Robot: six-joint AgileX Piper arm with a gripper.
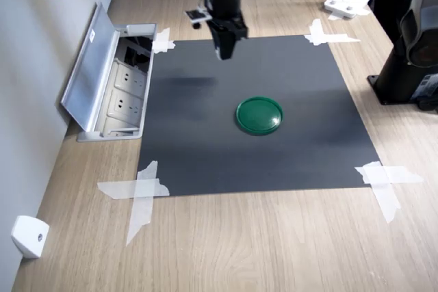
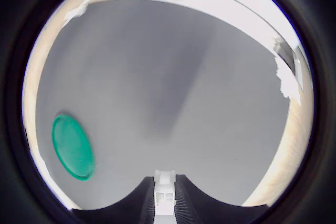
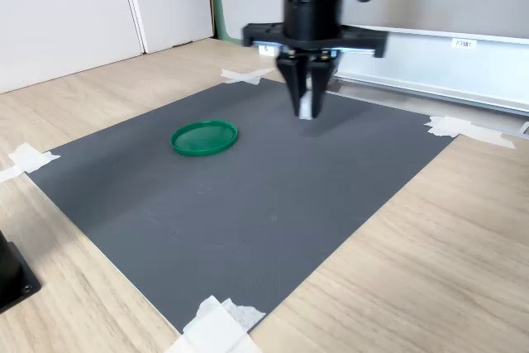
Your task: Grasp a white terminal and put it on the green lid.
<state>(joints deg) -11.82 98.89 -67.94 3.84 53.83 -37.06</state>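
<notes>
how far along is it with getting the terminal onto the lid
The grasp looks done: the gripper is shut on the white terminal, seen between the fingers in the wrist view and in the second exterior view. The carry is in hand, with the gripper above the mat and off to one side of the green lid. The lid is empty, so the placing is left.

Matt mat on pale wood-grain table

The dark grey mat [image 1: 205, 148] looks matt and finely textured; the green lid [image 1: 259, 115] is glossy plastic, the table [image 1: 274, 244] smooth wood grain, the tape strips [image 1: 140, 193] papery, the white terminal [image 2: 164, 192] plastic.
</notes>
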